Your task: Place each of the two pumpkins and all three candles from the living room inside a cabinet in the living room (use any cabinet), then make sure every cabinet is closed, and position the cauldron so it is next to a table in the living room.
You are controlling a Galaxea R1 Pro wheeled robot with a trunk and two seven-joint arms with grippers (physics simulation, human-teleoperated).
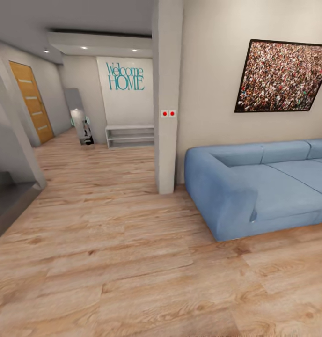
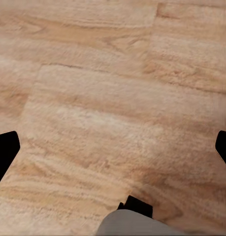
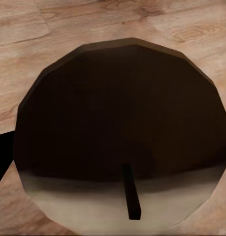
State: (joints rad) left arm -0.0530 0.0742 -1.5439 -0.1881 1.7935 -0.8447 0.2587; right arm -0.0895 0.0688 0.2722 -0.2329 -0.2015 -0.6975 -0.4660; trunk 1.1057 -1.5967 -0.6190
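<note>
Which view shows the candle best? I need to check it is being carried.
The right wrist view: the candle, round with a black wick, hangs over the wood floor. The head view looks at the blue sofa; the left wrist view at floor.

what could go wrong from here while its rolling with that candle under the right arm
1. The candle sits between the right gripper's fingers, but the contact is hidden, so a weak hold might slip while driving.
2. The pillar and the blue sofa arm stand close ahead; a wide turn could clip either.
3. The left gripper hangs open over the floor, so it can't steady the load.
</note>
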